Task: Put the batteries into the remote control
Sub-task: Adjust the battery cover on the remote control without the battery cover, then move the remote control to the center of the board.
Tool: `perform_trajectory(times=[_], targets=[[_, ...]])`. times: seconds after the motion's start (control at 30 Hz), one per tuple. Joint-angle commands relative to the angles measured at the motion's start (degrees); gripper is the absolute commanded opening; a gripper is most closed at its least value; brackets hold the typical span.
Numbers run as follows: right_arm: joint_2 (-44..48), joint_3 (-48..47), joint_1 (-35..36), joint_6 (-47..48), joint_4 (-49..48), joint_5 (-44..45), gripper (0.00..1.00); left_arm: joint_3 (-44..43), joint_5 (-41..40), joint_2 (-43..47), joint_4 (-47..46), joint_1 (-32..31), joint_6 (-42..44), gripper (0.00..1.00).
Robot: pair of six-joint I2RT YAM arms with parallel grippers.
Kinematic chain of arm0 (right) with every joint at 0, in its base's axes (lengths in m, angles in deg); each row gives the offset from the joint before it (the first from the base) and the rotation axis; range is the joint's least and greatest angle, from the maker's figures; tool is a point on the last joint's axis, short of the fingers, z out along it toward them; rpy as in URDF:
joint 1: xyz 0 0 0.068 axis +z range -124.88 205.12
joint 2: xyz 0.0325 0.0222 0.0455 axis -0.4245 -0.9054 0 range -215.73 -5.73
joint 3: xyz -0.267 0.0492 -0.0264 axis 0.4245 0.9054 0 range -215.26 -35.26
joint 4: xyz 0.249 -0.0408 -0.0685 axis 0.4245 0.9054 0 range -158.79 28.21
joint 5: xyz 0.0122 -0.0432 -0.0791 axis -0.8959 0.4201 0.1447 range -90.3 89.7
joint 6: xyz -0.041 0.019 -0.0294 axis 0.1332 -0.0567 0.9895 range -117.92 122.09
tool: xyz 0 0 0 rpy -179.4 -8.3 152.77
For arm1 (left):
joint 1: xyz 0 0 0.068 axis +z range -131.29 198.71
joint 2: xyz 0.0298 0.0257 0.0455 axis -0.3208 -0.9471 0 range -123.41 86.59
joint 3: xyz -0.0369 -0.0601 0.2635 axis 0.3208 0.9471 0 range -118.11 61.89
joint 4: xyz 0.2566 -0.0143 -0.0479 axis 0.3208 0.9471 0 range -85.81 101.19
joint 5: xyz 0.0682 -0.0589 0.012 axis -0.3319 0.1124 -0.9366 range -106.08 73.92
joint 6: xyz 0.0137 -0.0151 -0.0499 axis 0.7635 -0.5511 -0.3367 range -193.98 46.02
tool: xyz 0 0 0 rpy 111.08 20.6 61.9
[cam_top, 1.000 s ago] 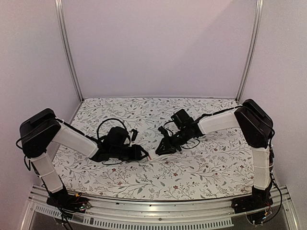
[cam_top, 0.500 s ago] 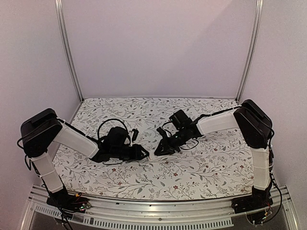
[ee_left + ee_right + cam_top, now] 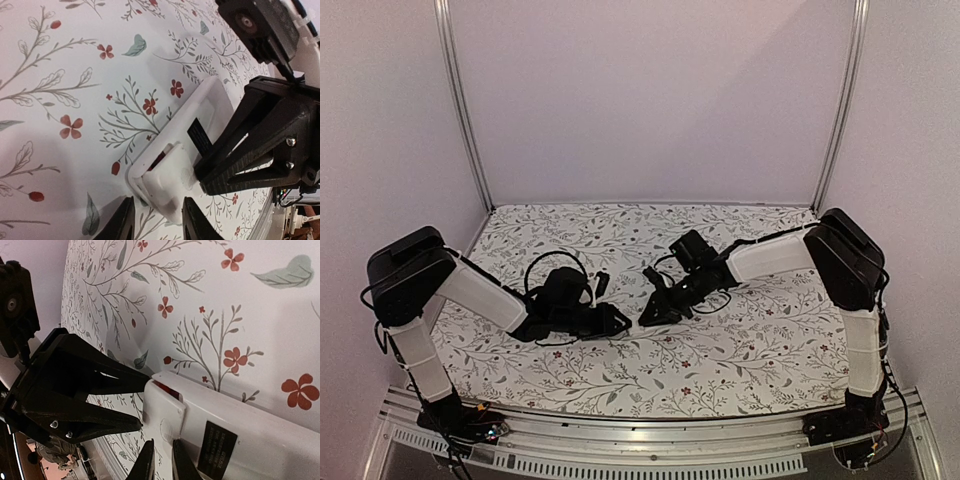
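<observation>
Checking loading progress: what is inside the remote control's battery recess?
In the recess of the remote control, a red sliver, probably a battery, shows. The white cover piece over it hides the rest, so batteries cannot be counted.

text: none legible | black label [image 3: 216, 442] on remote control [image 3: 270, 440] back: print too small

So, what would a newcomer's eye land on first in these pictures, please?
Two black grippers nose to nose mid-table: the left gripper and right gripper, both at one end of the white remote control. Then the busy floral cloth under it all.
</observation>
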Motion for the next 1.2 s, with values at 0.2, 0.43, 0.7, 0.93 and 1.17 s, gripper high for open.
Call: perform_trajectory(times=[0.2,0.43,0.7,0.93,1.17], targets=[[-2.5,-2.4,0.3,0.3,1.0,1.2,0.13,0.7,-1.1,-0.9,0.4,0.4,-0.1,0.31],[-1.0,-1.7,0.0,0.4,1.1,1.2,0.15,0.2,-1.6,-0.6,1.4,0.4,-0.1,0.31],[4.3,0.3,-1.7,2.1,1.3,1.9,0.23,1.2,-3.1,1.9,2.2,-0.8,0.0,0.36],[4.8,-0.4,-3.4,3.6,2.6,3.1,0.26,0.3,-4.2,1.2,2.5,-2.8,-0.2,0.37],[5.2,0.6,-3.2,6.8,4.8,1.6,0.28,0.3,-5.5,1.9,3.0,-3.9,0.9,0.49]])
